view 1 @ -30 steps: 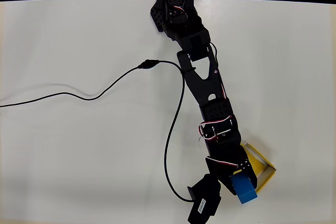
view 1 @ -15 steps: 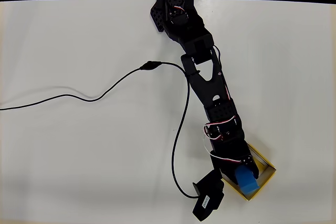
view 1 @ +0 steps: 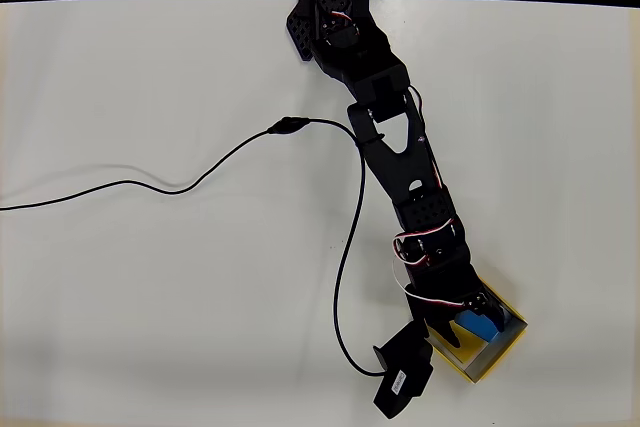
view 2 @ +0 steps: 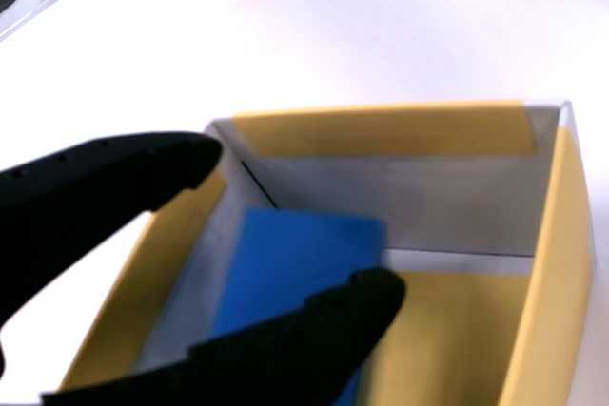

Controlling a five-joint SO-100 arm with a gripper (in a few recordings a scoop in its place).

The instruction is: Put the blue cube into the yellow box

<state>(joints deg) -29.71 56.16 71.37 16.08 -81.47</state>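
The blue cube (view 2: pixel 295 263) is a plain bright blue. The yellow box (view 2: pixel 381 130) has yellow walls with pale grey inner faces. The fingers (view 2: pixel 105 187) are matte black. The counter (view 1: pixel 150 297) is plain white, crossed by a black cable (view 1: pixel 200 172).

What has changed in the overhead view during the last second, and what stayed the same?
The gripper lowered the blue cube from above the yellow box to inside its walls. In the wrist view the fingers now stand apart around the cube, so it looks released. The box and the white table stayed put, while the black cable shifted rightward.
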